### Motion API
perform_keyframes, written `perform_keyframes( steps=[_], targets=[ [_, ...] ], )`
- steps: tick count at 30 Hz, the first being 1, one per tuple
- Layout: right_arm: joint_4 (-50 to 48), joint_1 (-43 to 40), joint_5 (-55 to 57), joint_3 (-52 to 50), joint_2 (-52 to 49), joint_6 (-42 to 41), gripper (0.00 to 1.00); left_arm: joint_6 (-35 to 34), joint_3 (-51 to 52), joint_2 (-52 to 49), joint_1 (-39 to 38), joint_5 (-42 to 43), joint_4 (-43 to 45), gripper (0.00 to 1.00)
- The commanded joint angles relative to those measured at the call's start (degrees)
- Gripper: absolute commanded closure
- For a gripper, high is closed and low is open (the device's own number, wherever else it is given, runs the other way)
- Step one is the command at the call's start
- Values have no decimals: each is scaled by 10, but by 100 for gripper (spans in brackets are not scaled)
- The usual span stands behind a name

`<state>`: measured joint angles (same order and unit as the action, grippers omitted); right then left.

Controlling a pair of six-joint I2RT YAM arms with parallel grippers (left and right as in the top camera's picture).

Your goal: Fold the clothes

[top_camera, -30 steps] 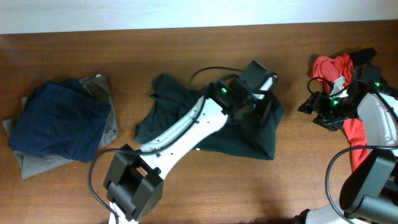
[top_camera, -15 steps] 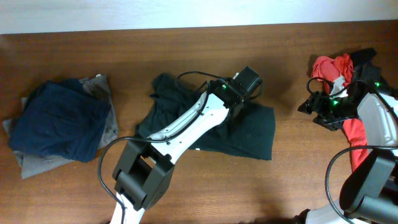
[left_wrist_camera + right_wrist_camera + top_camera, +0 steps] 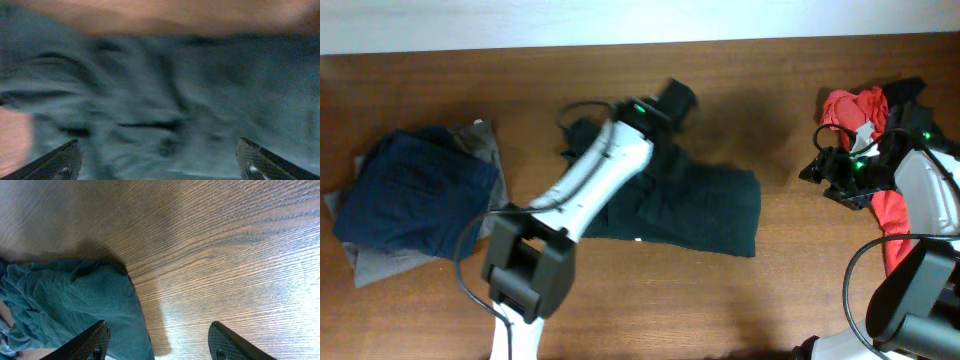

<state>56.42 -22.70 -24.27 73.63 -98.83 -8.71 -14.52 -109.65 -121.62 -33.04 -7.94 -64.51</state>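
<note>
Left gripper point(image 3: 156, 150) has drawn back over the dark green shirt point(image 3: 705, 210) — jaws wide, empty; right gripper point(image 3: 159, 330) at rest, jaws part open.

Dark wood-grain table point(image 3: 410, 310), pale wall point(image 3: 620, 20) behind

One left arm point(image 3: 605, 180) and one right arm point(image 3: 923, 185), two in all, share one wooden bench point(image 3: 790, 290). Four garments can be counted on it: one dark green shirt point(image 3: 705, 210), one navy piece point(image 3: 410, 195), one grey piece point(image 3: 375, 265) and one red shirt point(image 3: 850, 105).
</note>
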Motion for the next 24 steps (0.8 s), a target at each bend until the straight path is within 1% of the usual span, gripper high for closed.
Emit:
perform_keyframes(
  steps=[1, 4, 8, 11, 14, 17, 19, 24],
  targets=[
    [0, -3, 5, 9, 11, 8, 32, 17, -28, 9, 71, 34, -20, 1],
    [0, -3, 6, 9, 11, 10, 31, 44, -25, 3, 131, 101, -42, 1],
    [0, -3, 5, 9, 11, 25, 28, 89, 8, -4, 200, 189, -44, 1],
    [0, -3, 5, 9, 11, 25, 28, 133, 48, -11, 237, 257, -30, 1],
    [0, -3, 5, 9, 11, 25, 28, 195, 85, -15, 259, 330, -1, 1],
    [0, -3, 5, 9, 11, 25, 28, 225, 115, -15, 269, 316, 19, 1],
    [0, -3, 5, 9, 11, 25, 28, 229, 136, -16, 275, 294, 42, 1],
    [0, -2, 5, 9, 11, 25, 28, 237, 186, -26, 280, 296, 103, 2]
  ],
)
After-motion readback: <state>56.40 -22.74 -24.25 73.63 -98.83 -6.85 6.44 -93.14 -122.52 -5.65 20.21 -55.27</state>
